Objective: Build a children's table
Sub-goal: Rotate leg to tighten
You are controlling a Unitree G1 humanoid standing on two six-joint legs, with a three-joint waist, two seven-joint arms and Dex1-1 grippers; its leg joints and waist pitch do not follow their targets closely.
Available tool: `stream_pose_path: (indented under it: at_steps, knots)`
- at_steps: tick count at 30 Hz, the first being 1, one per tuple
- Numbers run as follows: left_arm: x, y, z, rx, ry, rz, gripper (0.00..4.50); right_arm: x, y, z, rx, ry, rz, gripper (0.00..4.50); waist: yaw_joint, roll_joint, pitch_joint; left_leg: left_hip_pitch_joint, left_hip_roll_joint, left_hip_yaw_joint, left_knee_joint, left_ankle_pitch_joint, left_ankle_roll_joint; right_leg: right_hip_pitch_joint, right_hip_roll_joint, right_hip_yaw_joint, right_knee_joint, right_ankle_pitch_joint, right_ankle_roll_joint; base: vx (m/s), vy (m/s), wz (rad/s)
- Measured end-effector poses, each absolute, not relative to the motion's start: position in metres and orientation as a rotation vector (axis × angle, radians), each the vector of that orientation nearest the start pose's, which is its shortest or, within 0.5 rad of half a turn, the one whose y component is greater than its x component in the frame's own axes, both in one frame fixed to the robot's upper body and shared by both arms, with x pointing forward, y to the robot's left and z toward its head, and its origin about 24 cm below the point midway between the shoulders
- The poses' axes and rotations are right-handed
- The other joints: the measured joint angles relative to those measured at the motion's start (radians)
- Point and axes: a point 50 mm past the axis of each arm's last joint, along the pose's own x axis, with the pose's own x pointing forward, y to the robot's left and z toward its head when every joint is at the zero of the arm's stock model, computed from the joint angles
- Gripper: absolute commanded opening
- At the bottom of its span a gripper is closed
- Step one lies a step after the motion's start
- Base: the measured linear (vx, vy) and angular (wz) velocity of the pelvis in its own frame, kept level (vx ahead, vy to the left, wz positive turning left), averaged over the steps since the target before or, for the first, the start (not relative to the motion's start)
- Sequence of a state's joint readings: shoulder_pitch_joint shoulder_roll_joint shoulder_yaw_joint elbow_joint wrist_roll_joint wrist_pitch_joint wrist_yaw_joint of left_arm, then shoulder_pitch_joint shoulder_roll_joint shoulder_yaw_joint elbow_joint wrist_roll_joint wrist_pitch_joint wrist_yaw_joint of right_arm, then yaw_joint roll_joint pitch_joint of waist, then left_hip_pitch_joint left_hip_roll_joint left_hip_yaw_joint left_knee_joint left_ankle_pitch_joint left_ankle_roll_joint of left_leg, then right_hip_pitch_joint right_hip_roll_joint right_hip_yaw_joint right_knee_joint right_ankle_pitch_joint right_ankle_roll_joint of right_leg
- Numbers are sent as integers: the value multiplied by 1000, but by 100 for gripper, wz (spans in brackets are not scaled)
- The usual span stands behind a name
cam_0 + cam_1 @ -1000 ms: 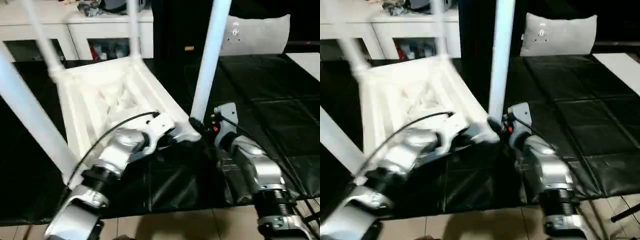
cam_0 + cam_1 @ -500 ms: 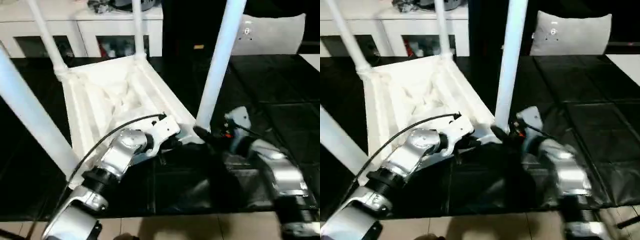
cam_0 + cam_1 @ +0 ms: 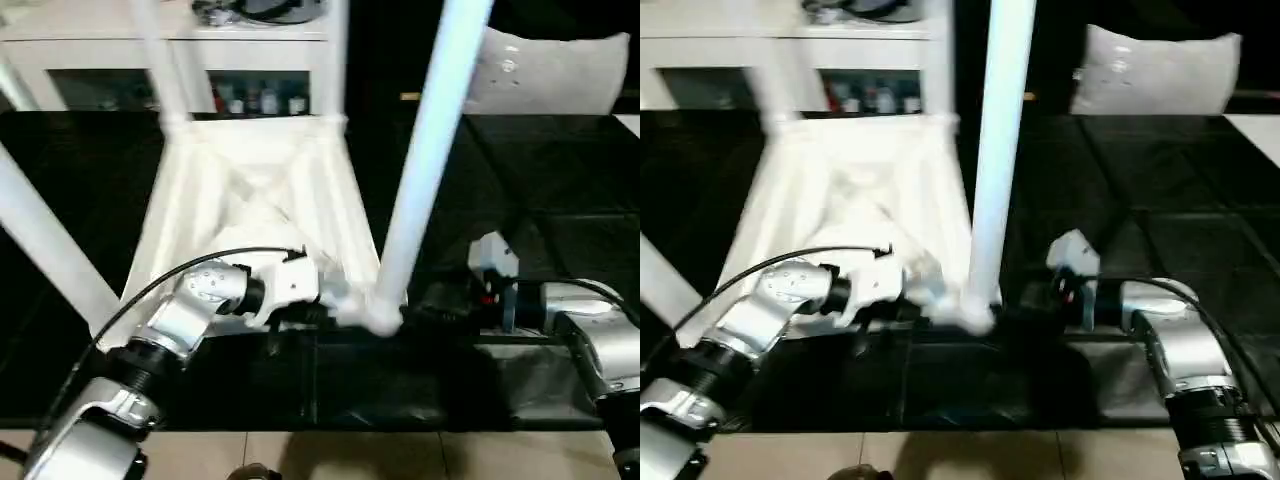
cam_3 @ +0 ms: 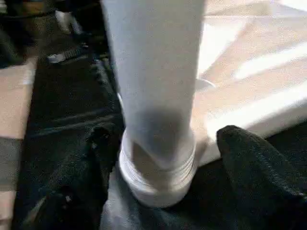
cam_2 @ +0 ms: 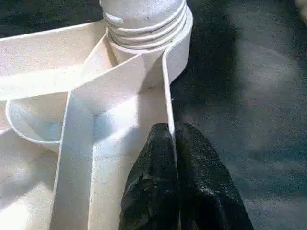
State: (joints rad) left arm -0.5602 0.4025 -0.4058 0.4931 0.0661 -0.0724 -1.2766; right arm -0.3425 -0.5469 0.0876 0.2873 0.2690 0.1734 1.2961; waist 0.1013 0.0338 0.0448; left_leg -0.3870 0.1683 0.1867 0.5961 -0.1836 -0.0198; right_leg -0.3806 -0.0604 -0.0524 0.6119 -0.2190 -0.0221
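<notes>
White plastic, the children's table lies upside down on the black mat, legs up. My left gripper is clenched on its edge rib beside the near corner socket. My right gripper stands spread around that leg, one finger on each side.

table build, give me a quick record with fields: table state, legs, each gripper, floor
table top: upside down, ribbed underside up, on the black mat
legs: near leg standing in its corner socket; others upright at the other corners
left gripper: shut on the top's outer rim beside that socket
right gripper: open, fingers either side of the leg's base, not clamping
behind: white cabinet, grey pillow
</notes>
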Motion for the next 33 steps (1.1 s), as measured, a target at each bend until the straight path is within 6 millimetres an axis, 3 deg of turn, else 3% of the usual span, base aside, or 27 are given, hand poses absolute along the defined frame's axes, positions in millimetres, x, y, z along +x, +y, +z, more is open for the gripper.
stream_pose_path:
  at_steps: [8, 14, 25, 28, 33]
  knots:
    - [294, 116, 55, 657, 355, -1655, 0, 273, -186, 68, -120, 325, 1410, 273, 14, 0, 0, 0, 0, 1, 1, 0, 0, 0, 0, 0, 1, 0, 0, 0, 0, 0]
    - [294, 115, 55, 656, 361, -1674, 0, 271, -180, 65, -85, 323, 1443, 220, 15, 0, 0, 0, 0, 1, 1, 0, 0, 0, 0, 0, 1, 0, 0, 0, 0, 0]
    - [296, 113, 54, 563, 401, -1634, 0, 267, -177, 60, -11, 324, 1386, 193, 15, 0, 0, 1, 1, 2, 2, 0, 0, 0, -1, 0, 3, 0, 0, 0, 0, 0]
    - [303, 113, 51, 487, 443, -1487, 0, 277, -170, 59, 5, 326, 1223, 193, 4, 0, 0, 4, 1, 2, 2, 2, -5, 1, 0, 0, 5, 3, -2, 0, 0, 0]
    - [314, 94, 47, 391, 453, -1262, 0, 301, -159, 57, 18, 305, 878, 191, -57, -2, 0, 6, 2, 2, 2, 4, -8, -1, -1, 0, 1, 7, 0, 0, 0, 0]
